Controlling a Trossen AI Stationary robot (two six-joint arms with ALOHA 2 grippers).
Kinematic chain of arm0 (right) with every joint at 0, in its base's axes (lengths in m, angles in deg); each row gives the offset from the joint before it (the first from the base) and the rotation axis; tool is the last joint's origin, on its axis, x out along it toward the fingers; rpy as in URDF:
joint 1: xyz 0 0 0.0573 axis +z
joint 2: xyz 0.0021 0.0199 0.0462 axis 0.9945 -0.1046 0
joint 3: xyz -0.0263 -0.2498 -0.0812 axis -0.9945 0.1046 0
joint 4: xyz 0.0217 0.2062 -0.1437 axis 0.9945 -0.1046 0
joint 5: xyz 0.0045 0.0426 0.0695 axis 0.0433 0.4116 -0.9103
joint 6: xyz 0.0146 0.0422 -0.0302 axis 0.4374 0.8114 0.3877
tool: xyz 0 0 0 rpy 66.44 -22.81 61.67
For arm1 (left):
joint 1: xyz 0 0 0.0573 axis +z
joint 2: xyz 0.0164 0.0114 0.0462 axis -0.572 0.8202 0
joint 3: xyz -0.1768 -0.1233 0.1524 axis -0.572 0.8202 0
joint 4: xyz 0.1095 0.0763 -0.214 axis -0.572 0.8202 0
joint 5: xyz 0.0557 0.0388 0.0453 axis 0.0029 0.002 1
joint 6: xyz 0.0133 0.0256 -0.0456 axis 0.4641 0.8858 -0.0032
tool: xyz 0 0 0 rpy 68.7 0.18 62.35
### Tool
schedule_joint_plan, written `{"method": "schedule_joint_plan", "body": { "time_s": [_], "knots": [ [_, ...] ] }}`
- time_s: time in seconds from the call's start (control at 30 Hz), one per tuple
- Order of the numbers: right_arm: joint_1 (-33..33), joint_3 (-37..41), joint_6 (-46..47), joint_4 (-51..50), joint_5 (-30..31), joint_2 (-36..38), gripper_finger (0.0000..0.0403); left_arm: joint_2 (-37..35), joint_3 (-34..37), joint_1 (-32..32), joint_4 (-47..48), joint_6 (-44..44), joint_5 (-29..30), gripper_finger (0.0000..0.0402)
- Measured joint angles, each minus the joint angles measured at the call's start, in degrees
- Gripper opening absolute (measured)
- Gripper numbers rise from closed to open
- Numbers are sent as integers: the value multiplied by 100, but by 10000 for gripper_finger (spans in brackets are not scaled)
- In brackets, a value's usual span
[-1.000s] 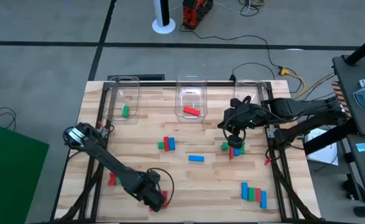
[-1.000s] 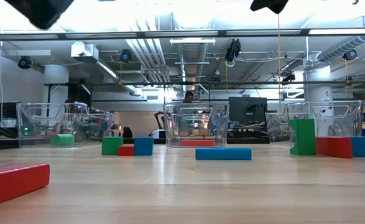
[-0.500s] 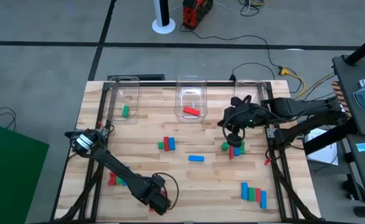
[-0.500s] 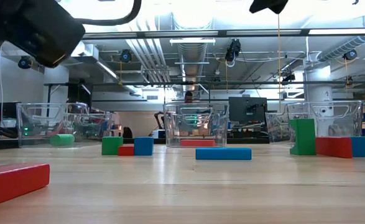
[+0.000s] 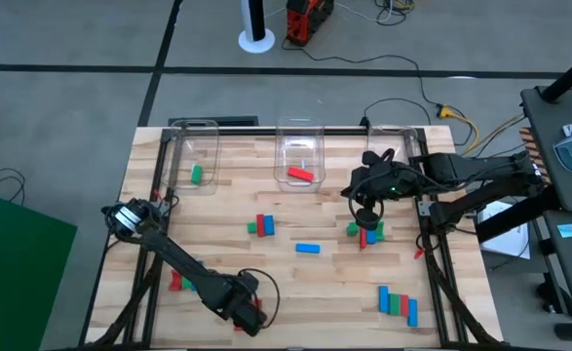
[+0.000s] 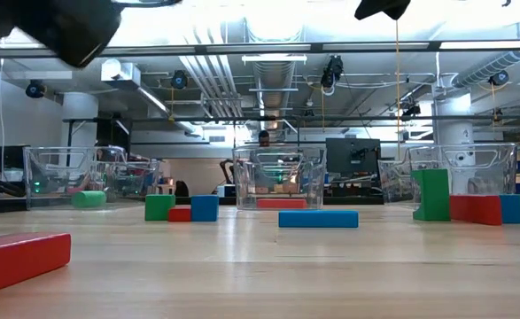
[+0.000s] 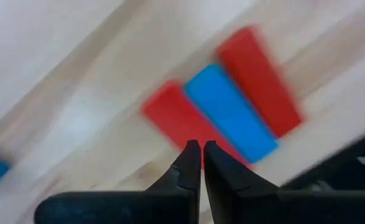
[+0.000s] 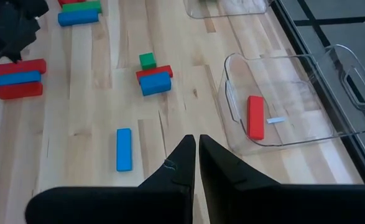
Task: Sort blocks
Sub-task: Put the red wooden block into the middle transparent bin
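Red, green and blue blocks lie in small groups on the wooden table. A red-blue-red trio sits near the front edge, directly under my left gripper, which hovers above it, shut and holding nothing. My right gripper, also shut and holding nothing, hangs above a green, red and blue cluster at the right. A lone blue block lies flat mid-table, and a green-red-blue group lies left of it. One green block rests in the left bin and one red block in the middle bin.
Three clear bins stand in a row along the far edge; the right one is partly hidden by my right arm. A row of blue, green and red blocks lies near the front right, and a red, green and blue group near the front left. Open wood lies mid-table.
My left gripper has moved a little toward the table's right edge over the front blocks. It dipped lower half a second ago and has since risen again, staying shut. No block has moved.
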Motion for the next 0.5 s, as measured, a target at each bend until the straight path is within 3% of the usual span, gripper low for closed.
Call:
{"method": "schedule_joint_plan", "body": {
  "time_s": [0.1,0.5],
  "knots": [
    [0,0,2,1,1,0,12,72,8,2,-355,-1,103,0],
    [0,0,-19,0,2,0,12,231,73,2,-221,-424,38,0]
  ]
}}
